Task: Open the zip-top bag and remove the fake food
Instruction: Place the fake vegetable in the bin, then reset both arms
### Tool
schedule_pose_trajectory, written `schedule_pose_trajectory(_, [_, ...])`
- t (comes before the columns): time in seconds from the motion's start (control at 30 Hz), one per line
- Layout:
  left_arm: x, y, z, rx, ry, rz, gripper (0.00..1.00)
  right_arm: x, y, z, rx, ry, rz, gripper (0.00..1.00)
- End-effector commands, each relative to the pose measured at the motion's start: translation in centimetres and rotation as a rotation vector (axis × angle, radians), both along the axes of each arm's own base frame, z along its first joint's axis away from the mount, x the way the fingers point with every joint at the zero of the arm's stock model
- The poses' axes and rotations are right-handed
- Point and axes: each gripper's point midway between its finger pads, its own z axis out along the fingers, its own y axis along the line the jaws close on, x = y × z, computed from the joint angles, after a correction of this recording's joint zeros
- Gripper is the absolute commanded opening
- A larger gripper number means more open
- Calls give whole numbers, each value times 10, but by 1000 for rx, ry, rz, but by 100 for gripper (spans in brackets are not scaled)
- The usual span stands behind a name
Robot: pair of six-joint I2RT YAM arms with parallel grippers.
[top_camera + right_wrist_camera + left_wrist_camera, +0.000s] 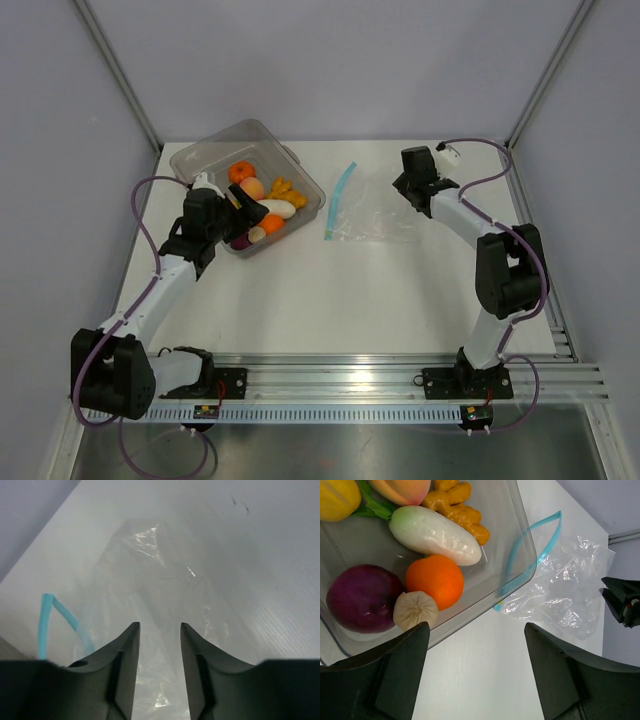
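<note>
The zip-top bag [362,218] lies flat and looks empty on the table, its light-blue zip strip [343,188] toward the tub. The fake food [262,200] sits in a rigid clear tub [205,150]. In the left wrist view I see a purple onion [362,605], an orange [434,580], a white radish [435,535], garlic [415,610] and ginger [457,505]. My left gripper [243,208] is open and empty over the tub's near side. My right gripper [403,190] is open and empty just above the bag's far right side [159,627].
The bag [565,590] and its strip [540,555] lie right of the tub wall [520,540]. The right gripper [622,602] shows beyond the bag. In the right wrist view the crinkled bag [160,580] and blue strip [55,615] lie ahead. Frame posts stand at the table's back corners.
</note>
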Motion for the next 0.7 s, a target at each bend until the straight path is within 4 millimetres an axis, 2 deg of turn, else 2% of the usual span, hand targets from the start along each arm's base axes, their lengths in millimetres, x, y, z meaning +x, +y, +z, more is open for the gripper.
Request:
schedule_pose_trajectory(0.0, [7,-8,26,-27,-109,-41,80,9,3,26,-32,-16,81,52])
schedule_pose_trajectory(0.03, [7,-7,28,-25,-116,-40,81,8,6,33,-24,-32,101,62])
schedule_pose_trajectory(0.1, [6,-5,33,-10,-129,-35,81,4,9,36,-8,-45,122,68])
schedule_pose_trajectory(0.13, [6,-4,34,-7,-132,-32,81,2,10,45,0,-63,129,71])
schedule_pose_trajectory(0.17, [5,-3,35,-6,-136,-31,82,1,11,49,3,-69,139,79])
schedule_pose_trajectory(0.2, [3,-2,38,2,-145,-33,82,-3,12,50,-1,-57,146,83])
schedule_pose_trajectory(0.27, [0,-1,37,9,-142,-33,82,-9,10,66,-5,-75,157,89])
schedule_pose_trajectory(0.3, [-3,0,41,10,-154,-33,82,-15,8,67,-19,-58,169,90])
schedule_pose_trajectory(0.33, [-5,0,40,10,-157,-35,82,-22,4,79,-27,-74,165,90])
schedule_pose_trajectory(0.47, [-16,0,38,4,-171,-51,83,-53,-2,81,-56,-88,220,95])
schedule_pose_trajectory(0.5, [-19,-1,41,-1,-178,-58,83,-62,-1,95,-70,-125,260,97])
schedule_pose_trajectory(0.53, [-21,-2,42,-6,-183,-68,83,-69,-2,94,-80,-131,280,97])
schedule_pose_trajectory(0.57, [-25,-2,36,-4,-173,-70,84,-78,-4,85,-91,-118,297,98])
schedule_pose_trajectory(0.6, [-28,-2,36,-7,-180,-74,83,-85,0,86,-78,-130,325,98])
schedule_pose_trajectory(0.63, [-32,-2,40,-14,-200,-77,83,-94,4,103,-50,-184,356,99])
schedule_pose_trajectory(0.67, [-35,-1,42,-17,-212,-77,83,-102,10,102,-23,-203,391,99])
